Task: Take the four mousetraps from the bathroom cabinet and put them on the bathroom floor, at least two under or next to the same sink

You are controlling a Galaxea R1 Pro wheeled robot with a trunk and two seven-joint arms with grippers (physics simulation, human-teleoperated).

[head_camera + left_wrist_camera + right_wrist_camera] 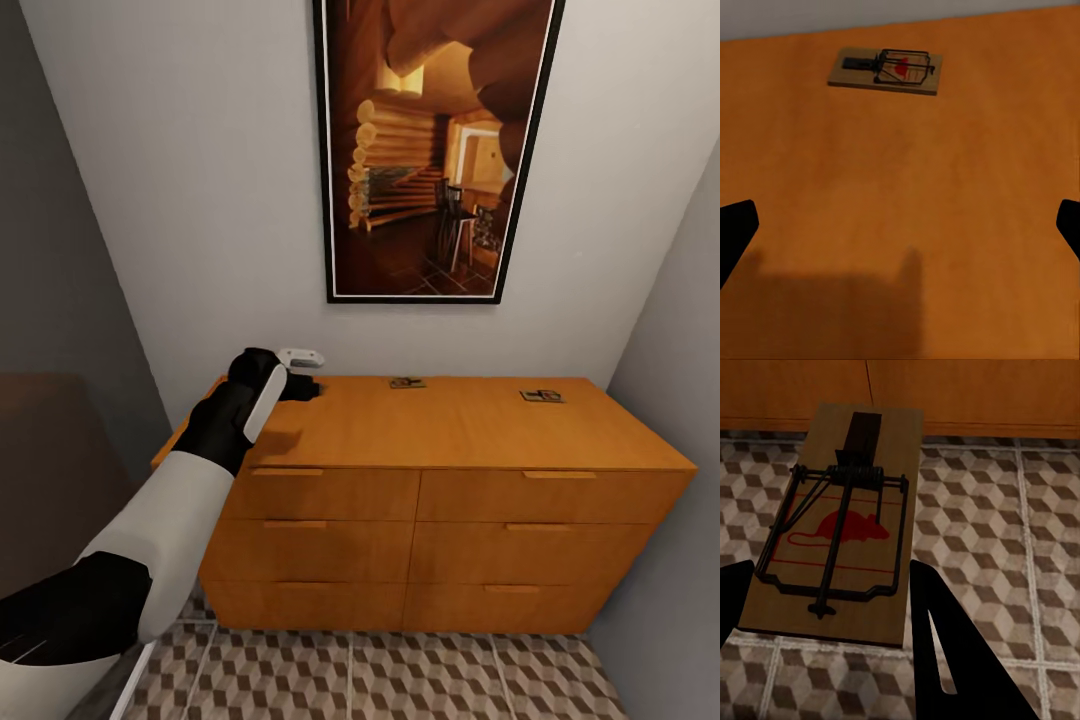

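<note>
Head view: the left gripper (pixel 305 375) hovers over the left end of the cabinet (pixel 450 430), an orange-brown dresser set against the wall below a framed picture (pixel 432 150). Two mousetraps lie flat near the back edge of its top: one near the middle (pixel 407 382), one towards the right (pixel 541 396). The patterned bathroom floor (pixel 400 680) shows below the drawers.

Left wrist view: the jaws are spread wide, their dark tips at either edge of the frame, with nothing between them. One mousetrap (pixel 885 70) lies ahead of the jaws, well apart from them, its long axis crosswise to the line of approach. The left arm is judged the nearer for this trap; the coming reach must carry the jaws forward along the cabinet top.

Right wrist view: the right gripper (pixel 825 592) pinches another mousetrap (pixel 840 525) by its near end, held above the tiled floor, with the cabinet front beyond.
</note>
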